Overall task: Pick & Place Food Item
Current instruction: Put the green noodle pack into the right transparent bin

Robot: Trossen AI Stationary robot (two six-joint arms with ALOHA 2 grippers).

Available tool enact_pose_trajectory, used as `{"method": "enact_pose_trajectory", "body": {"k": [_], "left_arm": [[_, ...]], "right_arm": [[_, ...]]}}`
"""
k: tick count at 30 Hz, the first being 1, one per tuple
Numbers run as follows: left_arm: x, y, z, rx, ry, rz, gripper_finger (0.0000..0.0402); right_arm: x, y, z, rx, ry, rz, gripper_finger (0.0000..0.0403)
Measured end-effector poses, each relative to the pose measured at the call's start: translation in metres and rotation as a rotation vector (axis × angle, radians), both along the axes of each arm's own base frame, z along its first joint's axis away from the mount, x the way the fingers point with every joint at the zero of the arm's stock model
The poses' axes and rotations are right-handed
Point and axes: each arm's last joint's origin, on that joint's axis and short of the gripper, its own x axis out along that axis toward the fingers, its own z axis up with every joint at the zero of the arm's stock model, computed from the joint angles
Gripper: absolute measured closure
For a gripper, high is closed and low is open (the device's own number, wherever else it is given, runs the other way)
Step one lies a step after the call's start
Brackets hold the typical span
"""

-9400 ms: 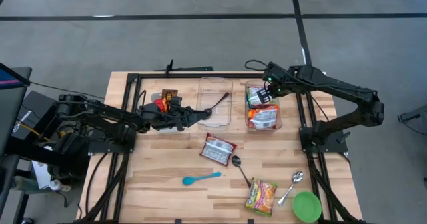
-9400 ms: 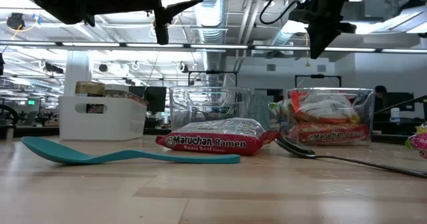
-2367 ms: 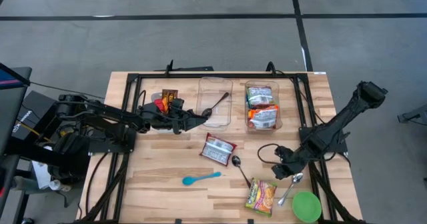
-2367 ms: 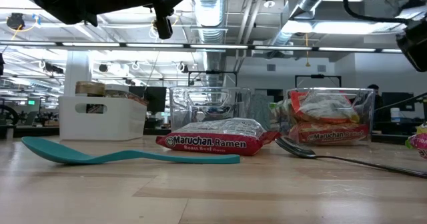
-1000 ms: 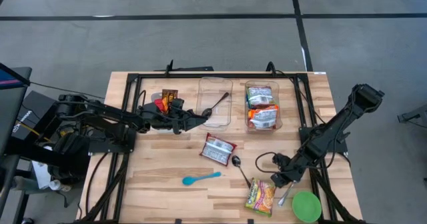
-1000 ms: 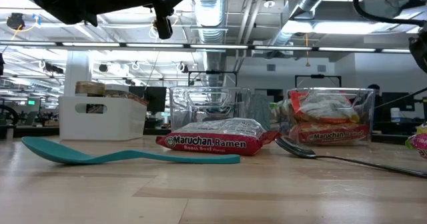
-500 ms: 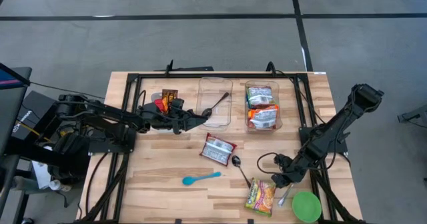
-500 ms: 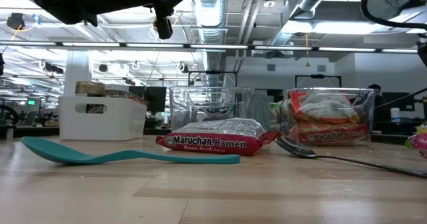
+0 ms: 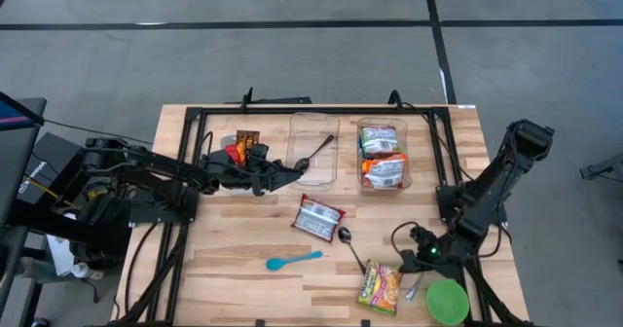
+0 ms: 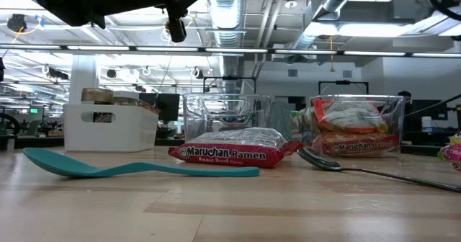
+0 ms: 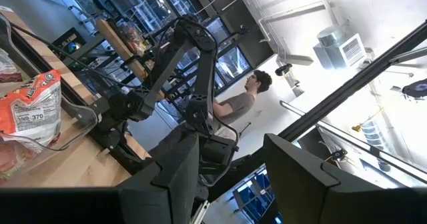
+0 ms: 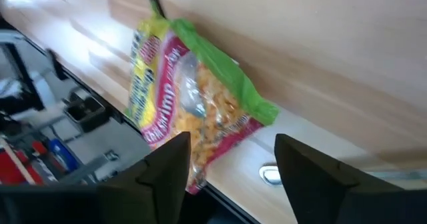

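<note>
- Your right gripper (image 9: 414, 257) hangs low over the table's (image 9: 243, 269) front right part, just beside the yellow-green noodle packet (image 9: 381, 286); its fingers (image 12: 167, 171) stand apart with the packet (image 12: 190, 111) seen between them, and nothing is gripped
- The packet lies flat near the green bowl (image 9: 447, 301) and a metal spoon (image 9: 421, 278)
- Your left gripper (image 9: 287, 168) waits at the clear bin (image 9: 313, 150); its fingers (image 11: 177, 167) are parted and empty
- Two ramen packets fill the right-hand bin (image 9: 383, 156)

Two ramen packs (image 9: 383, 158) in the right bin (image 9: 403, 184) — third pack (image 9: 318, 217) just before the middle bin (image 9: 313, 180).
</note>
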Motion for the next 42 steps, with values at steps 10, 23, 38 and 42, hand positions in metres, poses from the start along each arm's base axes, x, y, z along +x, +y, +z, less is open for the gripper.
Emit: {"method": "enact_pose_trajectory", "body": {"k": [10,23,38,42], "left_arm": [[0.000,0.000,0.000,0.000,0.000,0.000,0.0238],[0.000,0.000,0.000,0.000,0.000,0.000,0.0238],[0.000,0.000,0.000,0.000,0.000,0.000,0.0238],[0.000,0.000,0.000,0.000,0.000,0.000,0.0238]], "right_arm": [[-0.001,0.000,0.000,0.010,-0.001,-0.033,0.0197],[0.007,0.011,-0.015,0.026,0.022,-0.022,0.0209],[0.017,0.026,-0.040,0.008,-0.026,-0.044,0.0212],[0.018,0.027,-0.040,-0.018,-0.052,-0.016,0.0221]]}}
